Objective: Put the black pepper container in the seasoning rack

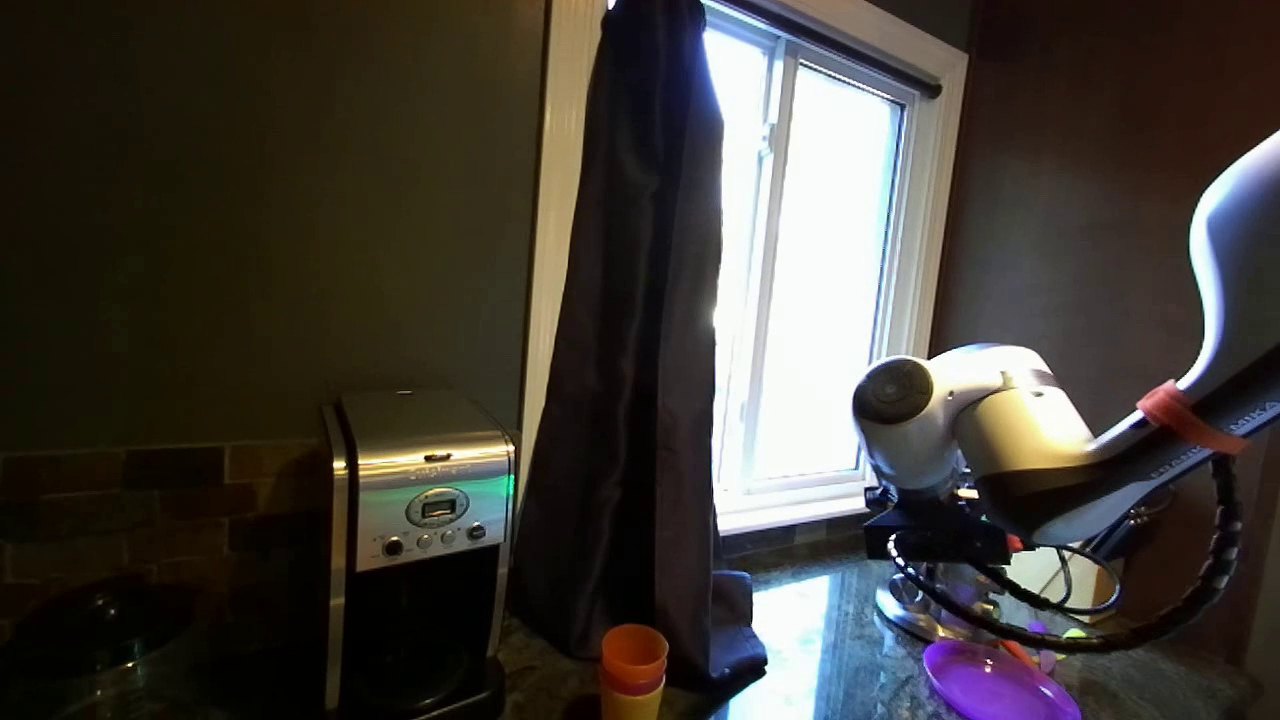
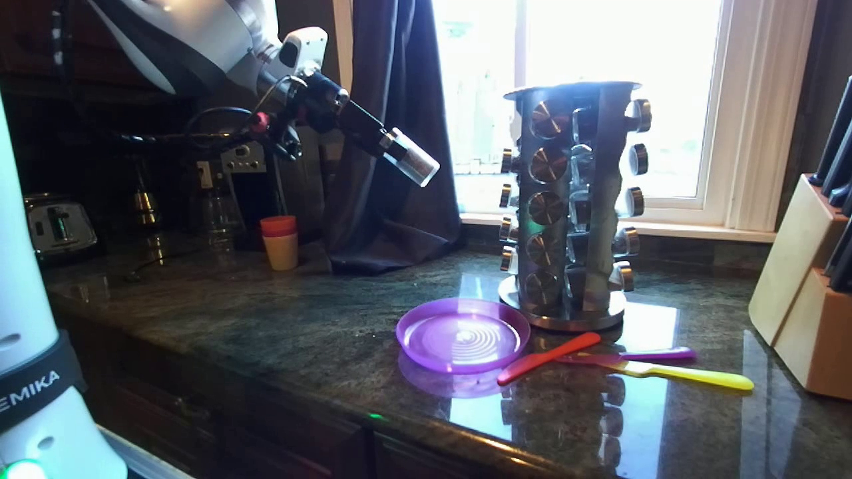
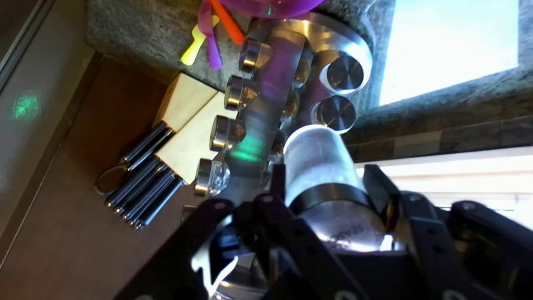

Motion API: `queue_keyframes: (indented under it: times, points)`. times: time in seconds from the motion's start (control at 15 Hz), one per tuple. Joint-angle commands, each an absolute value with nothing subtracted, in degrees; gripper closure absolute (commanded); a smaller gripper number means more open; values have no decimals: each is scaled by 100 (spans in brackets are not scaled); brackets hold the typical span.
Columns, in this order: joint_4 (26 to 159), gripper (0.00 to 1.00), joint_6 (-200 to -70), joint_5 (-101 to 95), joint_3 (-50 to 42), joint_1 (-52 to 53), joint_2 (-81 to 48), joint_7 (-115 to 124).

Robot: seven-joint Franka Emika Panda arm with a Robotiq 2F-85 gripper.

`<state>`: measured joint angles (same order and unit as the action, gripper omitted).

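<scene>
In an exterior view, the pepper container (image 2: 415, 160) hangs tilted left of the seasoning rack (image 2: 559, 229), apart from it, base angled down rackward. In the wrist view, the gripper (image 3: 327, 183) pinches its lid end: it lies between the jaws, long axis jutting straight ahead, the rack beyond. It probably needs leveling to enter base-first. In an exterior view, the arm (image 1: 1030, 430) hides it from me, and most of the rack.

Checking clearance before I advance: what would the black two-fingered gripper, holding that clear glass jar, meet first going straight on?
The clear glass jar would lead, likely into the lower shiny-lidded jars on the tall metal seasoning rack; depth is unclear, so it might pass beside them.
</scene>
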<state>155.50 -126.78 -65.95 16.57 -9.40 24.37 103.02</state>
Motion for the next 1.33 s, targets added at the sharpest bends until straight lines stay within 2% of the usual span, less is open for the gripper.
queue_keyframes:
  times: [0.0,0.53,0.6,0.87,0.93,1.27]
  points:
    - [15334,76,-12125,-7312,1427,-475,2016,10957]
    - [15169,76,-12218,-7930,722,39,1696,11001]
    - [15144,51,-12227,-7934,653,64,1669,10988]
    - [15143,51,-12238,-7927,602,143,1666,10979]
    - [15143,76,-12238,-7927,602,145,1666,10979]
    - [14992,76,-10991,-7927,719,232,1677,11708]
